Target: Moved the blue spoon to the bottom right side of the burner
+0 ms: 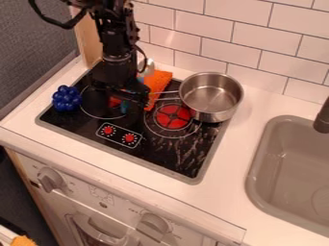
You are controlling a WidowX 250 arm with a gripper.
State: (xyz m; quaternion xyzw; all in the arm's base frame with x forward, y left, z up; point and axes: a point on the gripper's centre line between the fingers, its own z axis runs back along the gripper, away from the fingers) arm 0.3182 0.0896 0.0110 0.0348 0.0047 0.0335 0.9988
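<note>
We log one toy kitchen: cooktop (pixel 160 156), toward nine o'clock; steel saucepan (pixel 210 98), two o'clock; wall tiles (pixel 234 45), one o'clock; sink (pixel 256 166), four o'clock; tap (pixel 322 117), three o'clock; knobbed oven front (pixel 116 204), seven o'clock.

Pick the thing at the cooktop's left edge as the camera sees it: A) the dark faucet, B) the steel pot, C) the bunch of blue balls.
C: the bunch of blue balls lies at the left edge of the cooktop.
</note>
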